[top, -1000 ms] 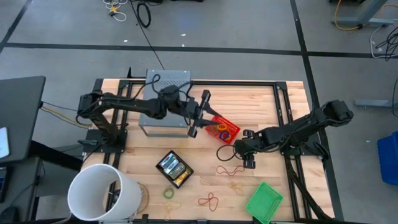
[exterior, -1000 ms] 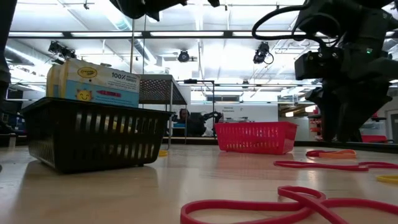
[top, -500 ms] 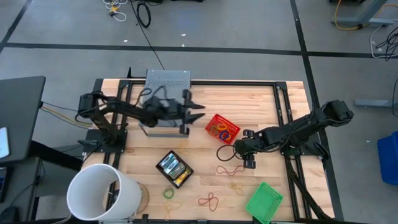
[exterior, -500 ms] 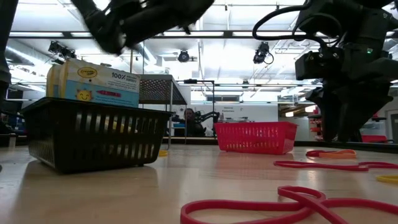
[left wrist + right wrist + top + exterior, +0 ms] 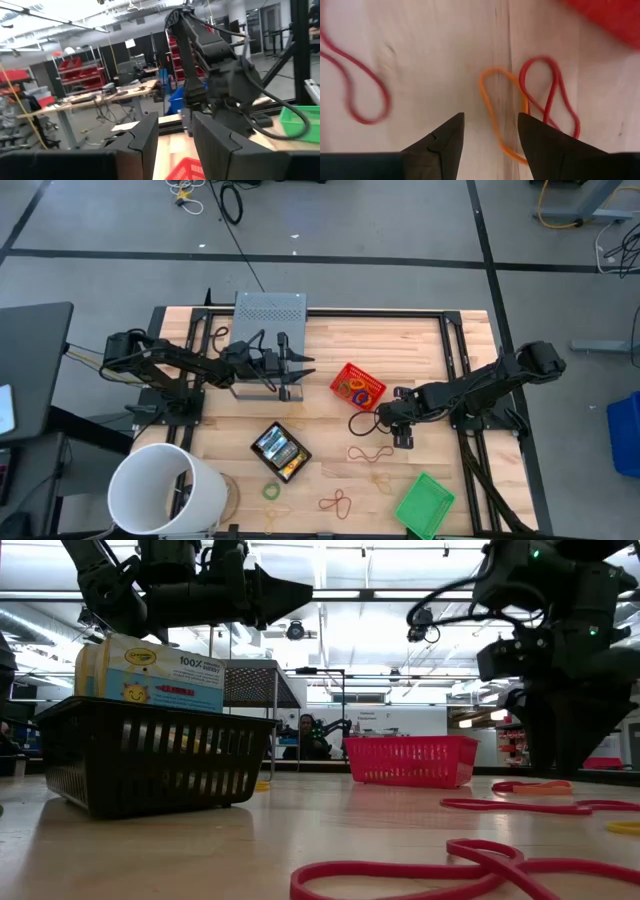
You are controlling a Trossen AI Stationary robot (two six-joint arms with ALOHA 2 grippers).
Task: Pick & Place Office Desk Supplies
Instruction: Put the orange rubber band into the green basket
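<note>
**My two pincers over the desk things**

I am holding my right pincer [image 5: 487, 142] low over the wood table [image 5: 420, 345]. Its fingers are standing apart with nothing between them. An orange band [image 5: 501, 111] and a red band [image 5: 551, 97] are lying right under it, touching each other, near the red basket [image 5: 358, 387].

I am holding my left pincer [image 5: 300, 373] up in the air by the gray box [image 5: 268, 310]. Its fingers are a little apart and gripping nothing.

The crayon boxes [image 5: 278, 448] are sitting in the black basket [image 5: 150, 762].
</note>
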